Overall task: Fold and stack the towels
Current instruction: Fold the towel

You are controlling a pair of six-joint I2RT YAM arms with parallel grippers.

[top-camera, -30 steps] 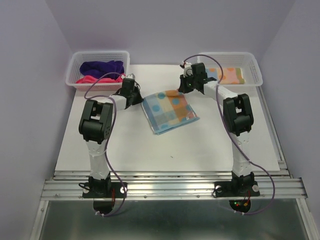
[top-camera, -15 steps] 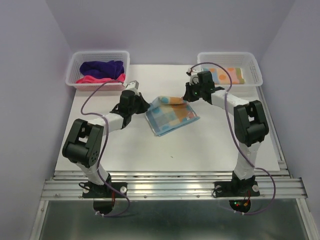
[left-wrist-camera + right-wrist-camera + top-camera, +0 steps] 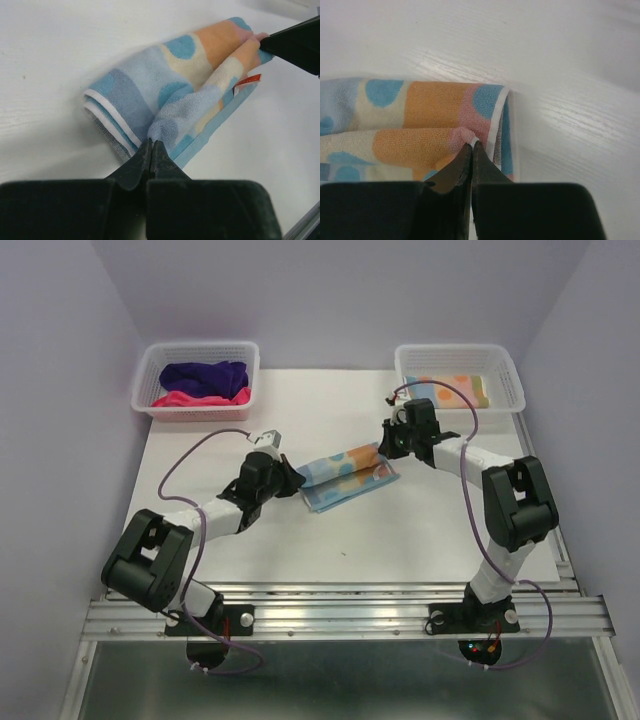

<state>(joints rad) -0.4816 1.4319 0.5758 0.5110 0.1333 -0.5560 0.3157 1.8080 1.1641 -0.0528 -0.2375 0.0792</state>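
Spotted towel (image 3: 343, 476) sits well clear of every worktop (image 3: 400, 530) edge; left fingers (image 3: 134, 169) and right fingers (image 3: 456, 172) each clenched on its lifted edge.

Left basket (image 3: 142, 388) and right basket (image 3: 512, 386) sit on the white tabletop (image 3: 400, 532).

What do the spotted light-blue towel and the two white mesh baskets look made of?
The spotted light-blue towel: likely terry cotton or microfibre, matte; fuzzy looped pile, flat white hem. The white mesh baskets: probably moulded plastic, smooth; thin open lattice walls.
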